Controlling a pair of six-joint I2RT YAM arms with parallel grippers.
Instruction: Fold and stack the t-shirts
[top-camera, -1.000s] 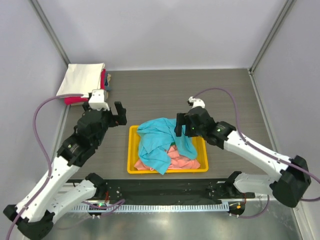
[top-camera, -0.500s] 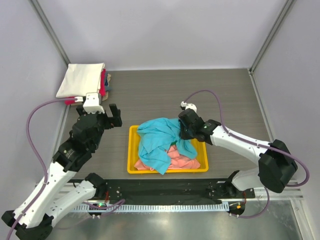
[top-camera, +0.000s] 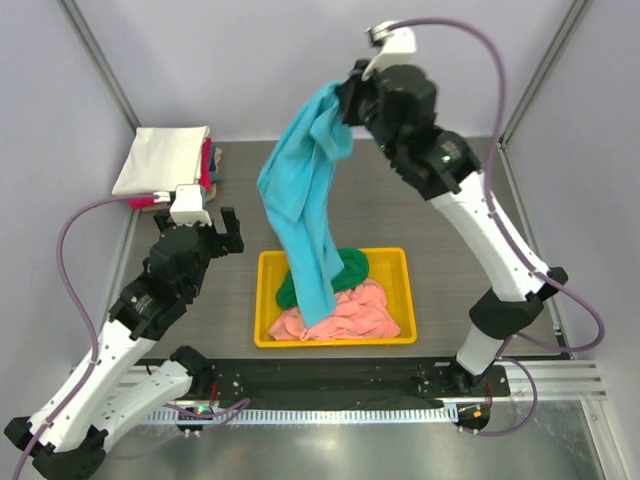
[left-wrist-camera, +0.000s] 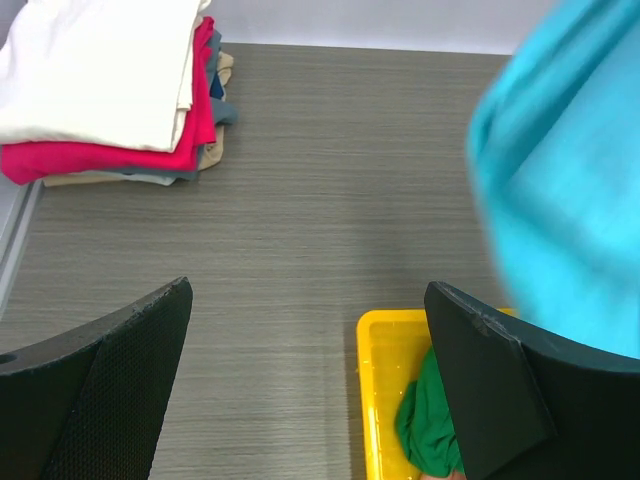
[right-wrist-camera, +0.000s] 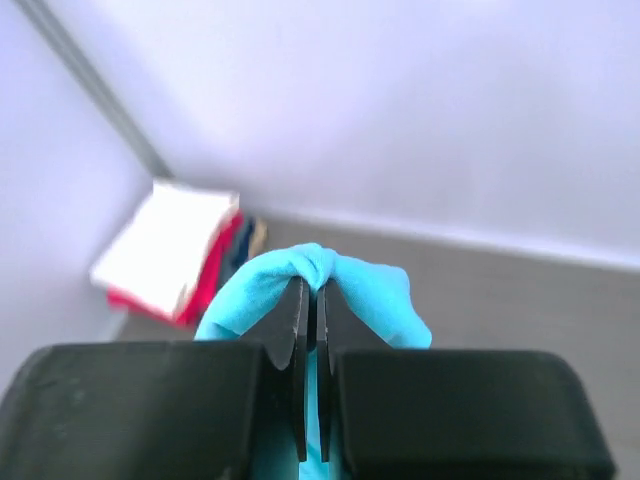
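Lifted high out of the yellow tray (top-camera: 262, 300) since a second ago: turquoise t-shirt (top-camera: 300, 200), clamped tight in the right gripper (right-wrist-camera: 311, 295), tail dangling over the tray. Picking-out underway; next, spreading flat on the far table (top-camera: 250, 165). Left gripper (left-wrist-camera: 308, 290) spread apart, idle. Green t-shirt (top-camera: 352, 268) and salmon t-shirt (top-camera: 355, 315) beneath; folded stack (top-camera: 165, 160) far left, not obstructing.

Right hand (top-camera: 346, 101) apparently pinches hanging turquoise shirt (top-camera: 303, 205).

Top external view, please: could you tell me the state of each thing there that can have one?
turquoise t-shirt, unfolded, hanging from right claw.
green t-shirt, crumpled in yellow tray.
salmon-pink t-shirt, crumpled in tray.
shirt stack, folded, cream-white on top.
left claw, open, empty.
right claw, shut on turquoise t-shirt.
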